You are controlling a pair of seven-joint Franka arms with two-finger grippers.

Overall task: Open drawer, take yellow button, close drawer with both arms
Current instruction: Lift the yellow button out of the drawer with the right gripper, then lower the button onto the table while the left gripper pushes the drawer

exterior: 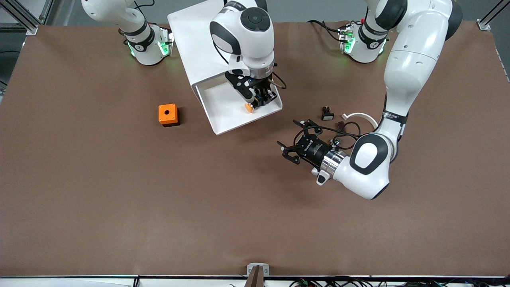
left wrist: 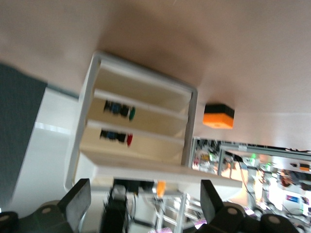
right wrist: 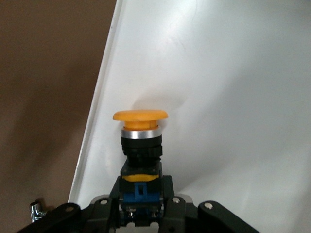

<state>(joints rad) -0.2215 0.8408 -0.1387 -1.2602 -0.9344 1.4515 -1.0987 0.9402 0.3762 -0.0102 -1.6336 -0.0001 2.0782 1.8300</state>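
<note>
The white cabinet (exterior: pixel 195 40) stands between the arms' bases with its drawer (exterior: pixel 223 126) pulled open toward the front camera. My right gripper (exterior: pixel 259 101) is down in the drawer, shut on the button (exterior: pixel 250 107). In the right wrist view the fingers (right wrist: pixel 167 194) clamp the blue-grey rear end, and the button (right wrist: pixel 140 131) points its orange cap out over the white drawer floor (right wrist: pixel 233 97). My left gripper (exterior: pixel 287 134) is open and empty, high over the table nearer the front camera than the drawer. Its view (left wrist: pixel 145 204) shows the cabinet (left wrist: pixel 141 92), the drawer front (left wrist: pixel 160 171) and the button (left wrist: pixel 161 188).
An orange cube with a hole (exterior: pixel 168 114) sits beside the drawer toward the right arm's end, and also shows in the left wrist view (left wrist: pixel 218 115). A small black part with a white face (exterior: pixel 327 114) and a white curved strip (exterior: pixel 364 116) lie by the left arm. Two more buttons (left wrist: pixel 119 109) lie on the cabinet's shelves.
</note>
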